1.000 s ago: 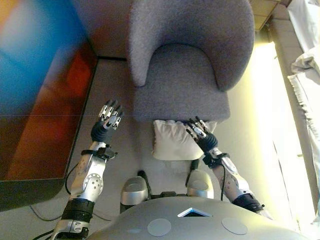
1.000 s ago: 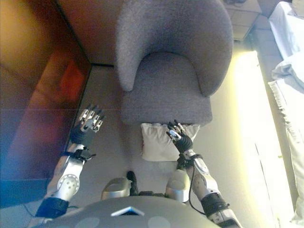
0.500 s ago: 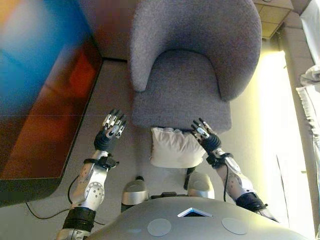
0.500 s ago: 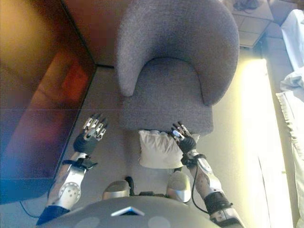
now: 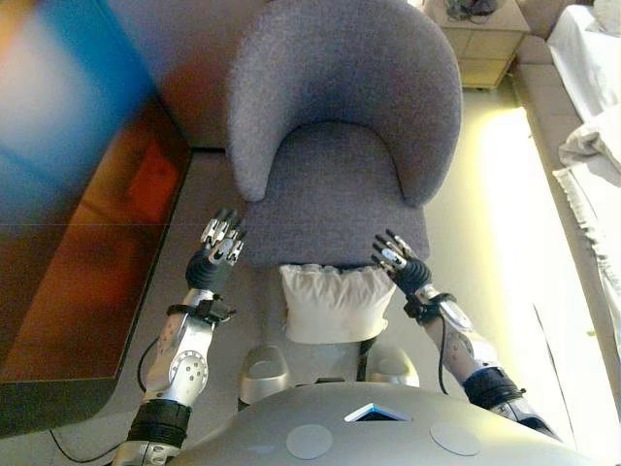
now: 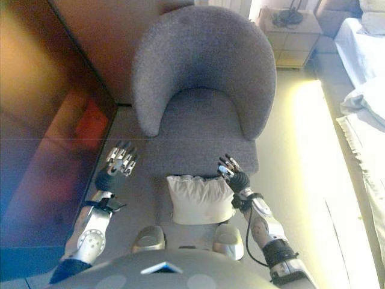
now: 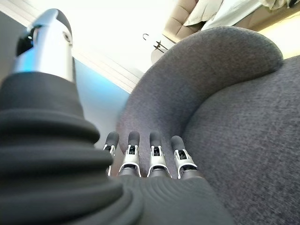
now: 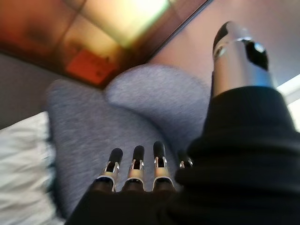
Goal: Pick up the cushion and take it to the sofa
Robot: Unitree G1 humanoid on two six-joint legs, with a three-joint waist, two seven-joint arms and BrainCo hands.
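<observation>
A white cushion lies on the floor against the front edge of a grey armchair, between my two hands. It also shows in the right wrist view. My left hand is open, fingers straight, raised beside the chair's front left corner, apart from the cushion. My right hand is open at the cushion's right upper corner, by the chair's front right corner. Neither hand holds anything. The chair's seat and back fill the left wrist view.
A dark glossy cabinet or table runs along the left. A small bedside unit stands behind the chair at the right. A bed with white bedding lies along the right edge. Bare floor lies right of the chair.
The whole view has shifted and now shows more of the chair and room behind. The right hand sits nearer the cushion's right corner; the cushion lies as before.
</observation>
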